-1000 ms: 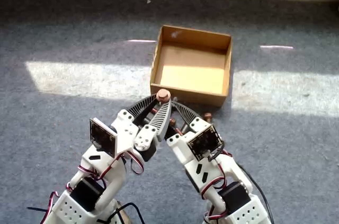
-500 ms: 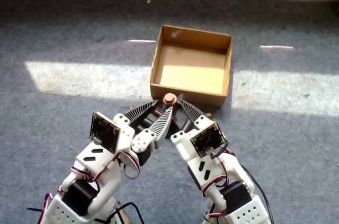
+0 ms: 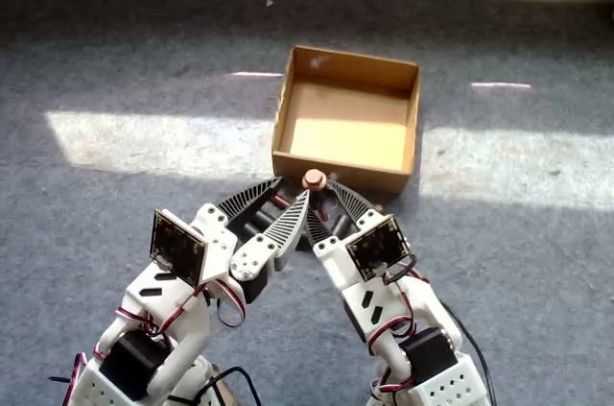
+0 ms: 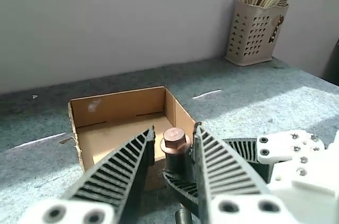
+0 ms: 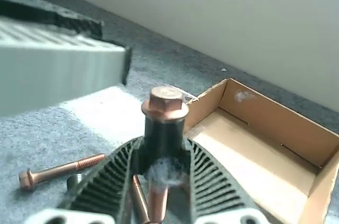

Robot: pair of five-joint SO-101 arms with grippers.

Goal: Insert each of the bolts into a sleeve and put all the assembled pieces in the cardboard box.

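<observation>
One bolt stands in the sleeve that our right claw clamps; our left claw gapes just beside it, near the box.

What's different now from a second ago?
The bolt, seated in the sleeve held by the right gripper, shifted slightly right. The left gripper drew back a little and stands open around the bolt. The box stayed put.

High camera looks down from above; wrist cameras low, close, facing cardboard box all share
</observation>
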